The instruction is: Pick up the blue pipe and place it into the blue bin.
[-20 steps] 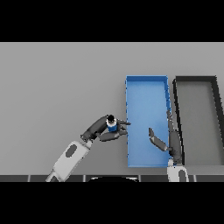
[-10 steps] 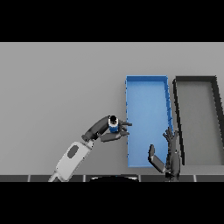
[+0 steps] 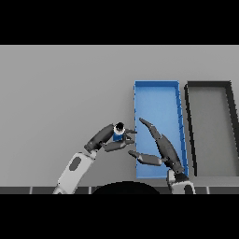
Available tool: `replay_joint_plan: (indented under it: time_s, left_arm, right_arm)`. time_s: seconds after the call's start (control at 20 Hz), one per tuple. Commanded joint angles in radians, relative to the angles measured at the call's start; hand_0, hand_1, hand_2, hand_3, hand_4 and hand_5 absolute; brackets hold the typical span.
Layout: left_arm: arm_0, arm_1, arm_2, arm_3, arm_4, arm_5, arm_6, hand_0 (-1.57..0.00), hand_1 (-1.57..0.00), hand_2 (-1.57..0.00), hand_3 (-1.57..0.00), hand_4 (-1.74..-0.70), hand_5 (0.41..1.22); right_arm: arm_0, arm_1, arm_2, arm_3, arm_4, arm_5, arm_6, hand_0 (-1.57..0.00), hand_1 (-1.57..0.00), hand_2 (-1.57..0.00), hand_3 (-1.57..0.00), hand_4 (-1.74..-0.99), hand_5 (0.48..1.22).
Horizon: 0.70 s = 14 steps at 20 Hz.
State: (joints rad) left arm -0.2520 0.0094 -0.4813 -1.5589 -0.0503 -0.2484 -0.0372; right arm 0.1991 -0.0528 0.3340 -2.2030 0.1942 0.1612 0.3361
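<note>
While left hand (image 3: 106, 139) apparently grips blue pipe (image 3: 118, 134), right hand (image 3: 161, 148) overhangs blue bin (image 3: 157, 85).

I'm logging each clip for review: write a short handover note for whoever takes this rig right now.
Left robot hand: shut on the blue pipe, holding it just left of the blue bin.
Right robot hand: open, fingers spread over the bin's near end, holding nothing.
Done: pipe grasped.
Left: carry the pipe over the bin's left wall and release it inside.
The dark bin to the right isn't involved.
</note>
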Motion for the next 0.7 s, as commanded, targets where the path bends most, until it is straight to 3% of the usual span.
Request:
replay_joint_plan:
  time_s: [0.0,0.25,0.65]
  left_arm:
    - [-0.005,-0.001,0.005,-0.007,-0.001,-0.002,0.008,-1.57,-1.57,-1.57,-1.57,-1.47,1.221]
    - [-0.006,-0.006,0.029,0.014,-0.004,-0.036,-0.035,-1.57,-1.57,-1.57,-1.57,-1.47,1.221]
    - [-0.001,-0.038,0.056,0.018,-0.017,-0.067,0.011,-1.57,-1.57,-1.57,-1.57,-1.47,1.221]
  right_arm:
    - [-0.05,0.002,0.01,-0.004,0.001,0.011,0.031,0.0,0.0,-0.05,0.0,-1.296,0.556]
    - [-0.206,0.022,0.051,0.046,-0.034,0.075,0.135,0.0,0.0,-0.04,0.0,-1.282,0.555]
    - [-0.485,0.046,0.027,0.133,-0.073,0.113,0.236,-0.02,-0.03,-0.08,0.0,-1.186,0.521]
